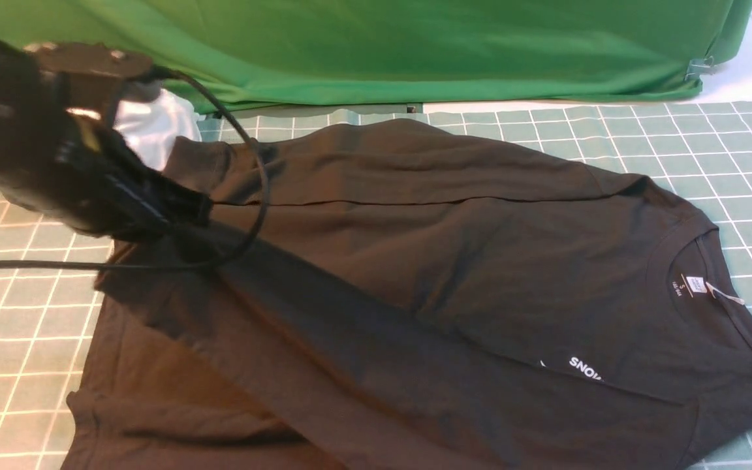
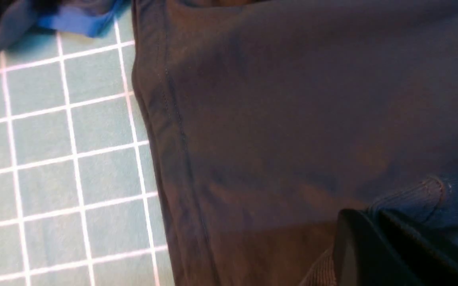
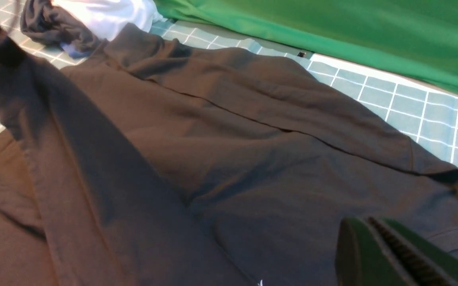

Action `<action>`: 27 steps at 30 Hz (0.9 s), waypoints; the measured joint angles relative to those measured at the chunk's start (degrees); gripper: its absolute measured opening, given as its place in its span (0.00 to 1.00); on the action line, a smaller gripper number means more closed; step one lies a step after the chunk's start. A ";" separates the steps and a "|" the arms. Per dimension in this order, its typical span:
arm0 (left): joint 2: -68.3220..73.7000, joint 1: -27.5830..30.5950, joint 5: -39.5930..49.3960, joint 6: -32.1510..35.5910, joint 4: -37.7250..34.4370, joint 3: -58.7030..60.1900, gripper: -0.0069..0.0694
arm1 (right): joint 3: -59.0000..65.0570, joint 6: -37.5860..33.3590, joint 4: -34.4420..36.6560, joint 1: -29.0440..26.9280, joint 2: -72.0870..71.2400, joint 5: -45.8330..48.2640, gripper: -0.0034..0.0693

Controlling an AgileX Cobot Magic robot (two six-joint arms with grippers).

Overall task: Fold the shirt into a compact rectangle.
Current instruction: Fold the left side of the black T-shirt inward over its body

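Shirt [image 1: 448, 261] lies spread on the gridded desk [image 1: 676, 143], collar to the right, hem to the left. Left end effector [image 1: 196, 219] is pressed together, pinching the ribbed cuff [image 2: 412, 196] of one sleeve [image 1: 350, 339], which runs diagonally across the body. Right end effector [image 3: 368, 226] is pressed together, holds nothing, and hangs above the shirt near the collar. White garment [image 1: 154, 124] lies at the far left.

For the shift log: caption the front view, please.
Left claw holds a sleeve of the black shirt taut across its body.
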 joint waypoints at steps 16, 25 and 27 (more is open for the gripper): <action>10.83 0.00 -2.22 -6.08 5.49 -0.01 0.12 | 0.00 0.05 0.00 0.00 1.18 2.88 0.11; 10.88 0.00 -2.45 -5.94 9.36 -0.05 0.34 | 0.00 0.00 0.00 0.00 2.17 4.49 0.12; 10.88 0.00 -2.38 -7.45 10.82 -0.25 0.47 | 0.00 0.00 0.00 0.00 2.17 4.49 0.13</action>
